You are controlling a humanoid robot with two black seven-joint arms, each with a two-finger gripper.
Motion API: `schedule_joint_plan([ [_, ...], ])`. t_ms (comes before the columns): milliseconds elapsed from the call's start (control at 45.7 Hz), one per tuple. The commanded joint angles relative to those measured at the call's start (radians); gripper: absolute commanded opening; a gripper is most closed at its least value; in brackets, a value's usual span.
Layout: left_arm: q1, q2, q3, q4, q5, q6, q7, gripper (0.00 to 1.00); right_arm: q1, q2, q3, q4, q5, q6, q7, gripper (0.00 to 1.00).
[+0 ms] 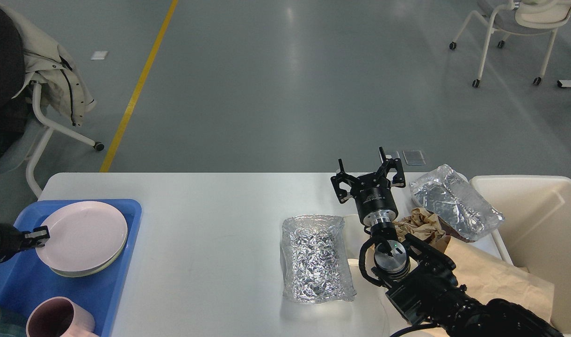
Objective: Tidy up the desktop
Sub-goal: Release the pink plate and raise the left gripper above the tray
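The white desktop [210,220] spans the view. On it at the left sits a blue tray [119,285], where a pink plate [86,231] lies stacked on a green plate [72,273] that shows only as a thin rim. My left gripper [39,233] is at the pink plate's left rim and still shut on it. My right gripper [367,171] hovers open above the desktop's far right part, with nothing between its fingers. A crumpled foil pack [315,257] lies just left of the right arm.
A second foil pack [453,203] rests on crumpled brown paper [418,224] and a brown paper bag [495,276] by the cream bin [547,210] at the right. A pink mug [56,320] stands at the tray's front. Chairs stand on the floor beyond.
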Motion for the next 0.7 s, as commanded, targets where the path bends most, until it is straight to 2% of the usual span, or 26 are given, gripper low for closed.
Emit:
schedule_joint_plan([
  [0,0.010,-0.003,0.000,0.012,0.000,0.002,-0.003,0.12,0.000,0.000,0.000,0.001,0.000,0.001,0.000,1.00],
  [66,0.010,-0.003,0.000,0.012,0.000,0.002,-0.003,0.23,0.000,0.000,0.000,0.001,0.000,0.001,0.000,1.00],
  [131,0.010,0.000,0.000,0.012,0.000,0.002,-0.004,0.42,0.000,0.000,0.000,0.001,0.000,0.001,0.000,1.00],
  [153,0.008,0.000,0.000,0.012,-0.002,0.002,-0.006,0.44,0.000,0.000,0.000,0.001,0.000,0.001,0.000,1.00],
  [307,-0.003,0.012,-0.001,0.013,-0.014,-0.003,-0.047,0.57,0.000,0.000,0.000,0.001,0.000,0.001,0.000,1.00],
  [504,-0.047,0.016,-0.004,0.015,-0.106,-0.014,-0.069,0.66,0.000,0.000,0.000,0.001,0.000,0.001,0.000,1.00],
  [547,-0.067,0.022,-0.004,0.015,-0.130,-0.020,-0.090,0.68,0.000,0.000,0.000,0.001,0.000,0.001,0.000,1.00],
  [679,-0.128,0.075,-0.015,0.015,-0.210,-0.089,-0.199,0.69,0.000,0.000,0.000,-0.001,0.000,0.000,0.000,1.00],
])
